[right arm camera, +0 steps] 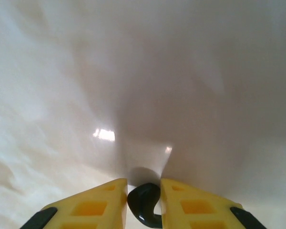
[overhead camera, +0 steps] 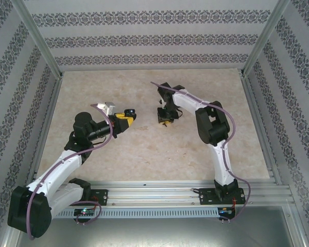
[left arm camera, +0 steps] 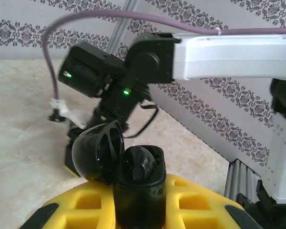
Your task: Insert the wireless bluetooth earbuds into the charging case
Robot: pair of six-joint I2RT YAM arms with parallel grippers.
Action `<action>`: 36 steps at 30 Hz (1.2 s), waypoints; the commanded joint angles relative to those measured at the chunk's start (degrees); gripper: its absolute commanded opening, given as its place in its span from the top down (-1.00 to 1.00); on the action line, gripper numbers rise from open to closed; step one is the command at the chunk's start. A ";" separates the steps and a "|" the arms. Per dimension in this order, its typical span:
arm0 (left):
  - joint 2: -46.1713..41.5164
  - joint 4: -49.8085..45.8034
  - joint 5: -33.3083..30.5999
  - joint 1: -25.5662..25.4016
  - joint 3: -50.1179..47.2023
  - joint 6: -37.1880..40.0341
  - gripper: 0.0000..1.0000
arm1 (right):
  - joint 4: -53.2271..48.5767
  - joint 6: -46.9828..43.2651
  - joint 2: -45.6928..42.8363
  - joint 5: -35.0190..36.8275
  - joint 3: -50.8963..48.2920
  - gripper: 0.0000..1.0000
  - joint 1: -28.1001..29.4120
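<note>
**One earbud between my fingers, case held open, nothing visibly seated yet**

My left hand (left arm camera: 140, 202) was closed on the body of the black charging case (left arm camera: 138, 191), holding it clear of the surface (overhead camera: 144, 154) with its mouth facing up. The lid (left arm camera: 98, 152) was swung open to one side, so that part of the job was done. Something dark and glossy lay in the mouth of the case, but I could not tell whether it was a seated earbud or just the empty socket.

My right hand (right arm camera: 144, 188) pointed straight down at the surface, well apart from the case. Its two yellow fingers were opening around a small black earbud (right arm camera: 145, 209), whose curved body showed in the narrow gap between them. I could not tell whether the earbud rested on the surface or hung just above it.

By my reckoning the pick-up was not yet complete. What remained was to pick up this earbud, carry it across to the open case, line it up with its socket and press it in. The other earbud's place I could not confirm.
</note>
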 commanded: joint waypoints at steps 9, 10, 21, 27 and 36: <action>-1.36 0.25 1.75 0.72 -0.78 -1.26 1.00 | 10.51 15.33 -15.11 -5.03 -25.24 0.38 3.84; -1.44 0.35 1.75 0.77 -0.84 -1.34 1.00 | 10.83 16.15 -15.72 -5.55 -25.70 0.32 4.02; -2.54 0.08 2.74 0.78 -0.40 -1.51 1.00 | 0.56 10.68 -19.12 -1.75 -15.85 0.13 3.77; -2.88 -0.79 3.49 0.71 -0.68 -1.05 1.00 | -7.11 6.65 -15.77 3.59 -9.13 0.13 5.58; -2.75 -2.73 5.86 -0.33 0.10 2.13 1.00 | -12.89 3.07 -8.31 8.27 -1.80 0.13 8.36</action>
